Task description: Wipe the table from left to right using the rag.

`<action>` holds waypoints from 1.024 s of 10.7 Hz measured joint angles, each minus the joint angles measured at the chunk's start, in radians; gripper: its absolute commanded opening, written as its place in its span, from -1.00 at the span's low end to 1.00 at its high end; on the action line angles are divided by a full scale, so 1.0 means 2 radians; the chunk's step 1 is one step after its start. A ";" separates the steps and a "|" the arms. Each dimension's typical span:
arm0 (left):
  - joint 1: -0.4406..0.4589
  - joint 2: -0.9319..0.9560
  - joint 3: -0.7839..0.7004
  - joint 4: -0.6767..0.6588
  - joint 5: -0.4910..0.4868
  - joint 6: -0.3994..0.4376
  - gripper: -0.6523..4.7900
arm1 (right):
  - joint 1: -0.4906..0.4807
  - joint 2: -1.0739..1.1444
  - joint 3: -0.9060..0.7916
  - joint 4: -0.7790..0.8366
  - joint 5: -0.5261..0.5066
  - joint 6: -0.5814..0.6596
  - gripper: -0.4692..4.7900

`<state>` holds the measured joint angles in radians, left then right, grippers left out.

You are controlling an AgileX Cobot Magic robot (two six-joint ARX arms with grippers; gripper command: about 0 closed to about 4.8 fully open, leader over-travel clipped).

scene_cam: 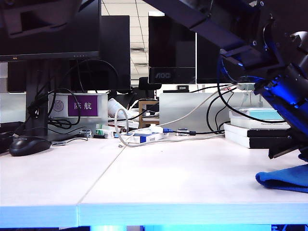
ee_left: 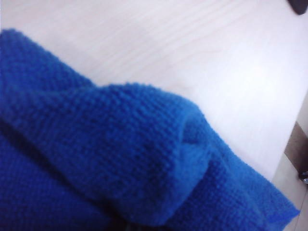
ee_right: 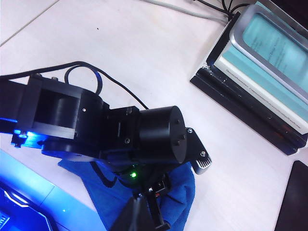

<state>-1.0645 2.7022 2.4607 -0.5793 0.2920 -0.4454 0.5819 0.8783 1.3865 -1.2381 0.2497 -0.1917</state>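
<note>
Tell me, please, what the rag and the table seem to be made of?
The rag looks like soft blue microfibre or terry: a nubby looped pile and thick rounded folds. The table looks like white laminate, smooth and faintly glossy, with faint wood-like grain; its core is hidden.

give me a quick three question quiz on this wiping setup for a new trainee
1. True or false: the rag lies at the left end of the table.
2. Which gripper is down on the rag? A) left gripper B) right gripper C) neither
3. In the exterior view, what black item sits at the far left of the table?

Key
1. False: it lies near the right end.
2. A: the left gripper has reached across and is shut on the rag. The right gripper is shut and its fingertips show at the bottom edge of the right wrist view.
3. The computer mouse.
</note>
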 measured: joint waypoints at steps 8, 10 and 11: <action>0.007 -0.007 0.002 -0.041 0.007 -0.014 -0.78 | 0.000 -0.008 0.000 0.003 0.000 0.000 -0.83; 0.007 0.002 0.002 -0.005 0.024 -0.033 -0.78 | 0.000 -0.009 0.000 0.003 0.000 0.000 -0.83; 0.007 0.007 0.002 0.010 0.037 -0.043 -0.78 | 0.000 -0.009 0.000 0.003 0.000 0.000 -0.83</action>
<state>-1.0504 2.7155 2.4653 -0.5602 0.3664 -0.5312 0.5819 0.8604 1.3865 -1.2320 0.2497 -0.1913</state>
